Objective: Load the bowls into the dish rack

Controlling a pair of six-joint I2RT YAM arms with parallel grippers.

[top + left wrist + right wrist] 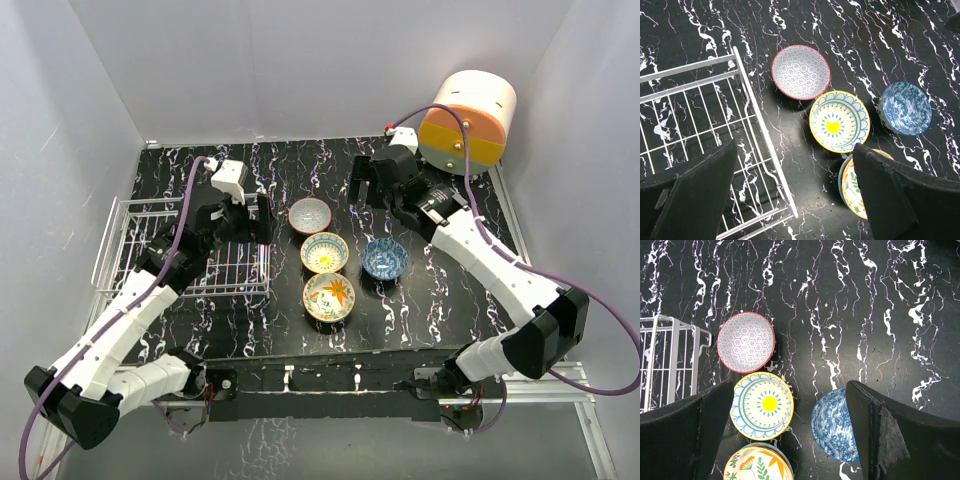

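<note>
resting on the black white-veined desk, four round glazed bowls are seen ahead of the spread left fingers; the thin white wire-grid dish rack lies by their left tip. the right fingers are likewise held spread.

Even, diffuse light from above fills all three views; the white walls read bright but not blown out. The black marbled tabletop carries only a faint sheen. Shadows beside the bowls are soft and faint. Wrist views are sharp at the tabletop; the fingers of the left hand and right hand are dark, slightly soft masses at the lower edge
</note>
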